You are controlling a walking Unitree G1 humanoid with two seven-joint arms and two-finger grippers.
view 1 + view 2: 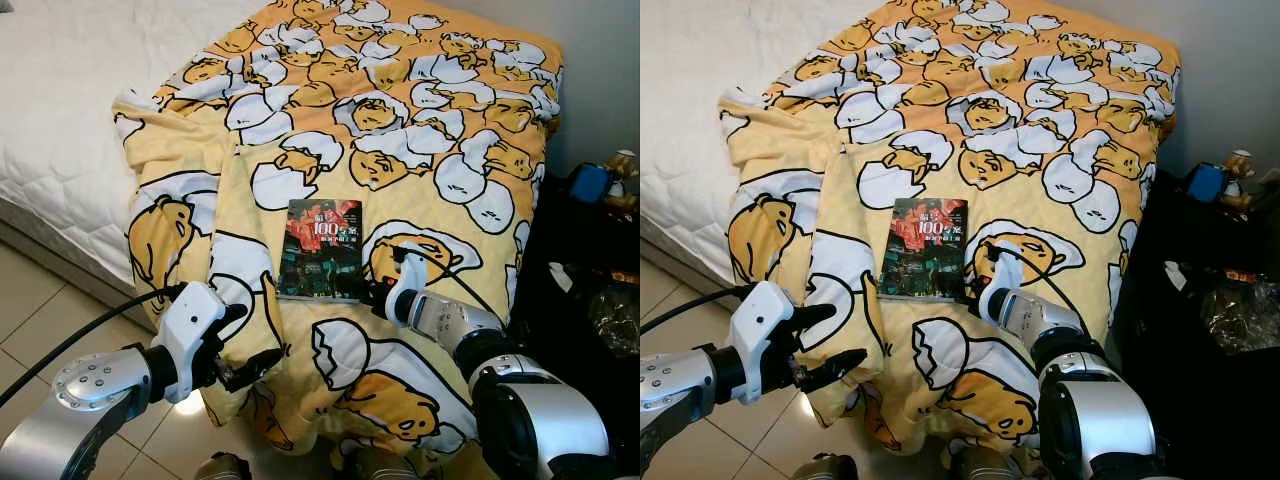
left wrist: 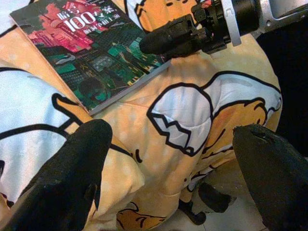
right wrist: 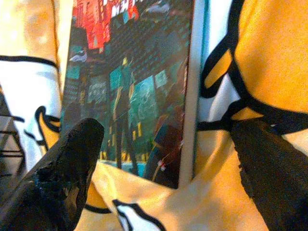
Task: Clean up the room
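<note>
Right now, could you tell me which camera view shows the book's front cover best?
The left eye view: the whole book lies flat on the yellow blanket, cover up. The right eye view matches it. The left wrist view cuts off a corner; the right wrist view shows the lower part between the open right gripper fingers.

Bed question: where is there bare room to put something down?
The blanket beyond the book is free, as is the white mattress beside it. The near edge is crowded: the right gripper is at the book's corner and the left gripper at the fold.
</note>
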